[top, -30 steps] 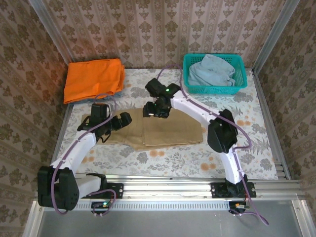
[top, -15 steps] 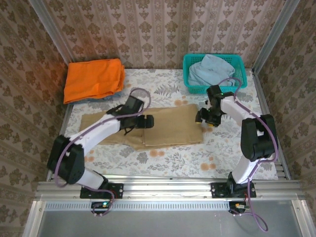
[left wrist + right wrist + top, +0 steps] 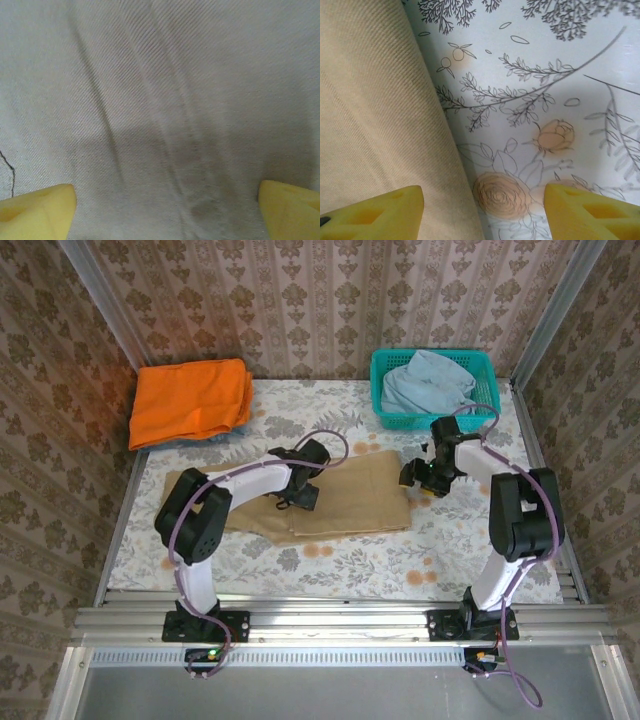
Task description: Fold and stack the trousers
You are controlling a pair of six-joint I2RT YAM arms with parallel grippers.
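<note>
Trousers [image 3: 350, 502] lie flat on floral tablecloth [image 3: 340, 560], in front of teal basket [image 3: 400, 421] and to its left. Left gripper [image 3: 298, 496] sits farther left of basket, low over mid-trousers, jaws wide, gripping nothing. Right gripper [image 3: 420, 480] sits just in front of basket, jaws apart, empty, straddling trousers' right edge.
</note>
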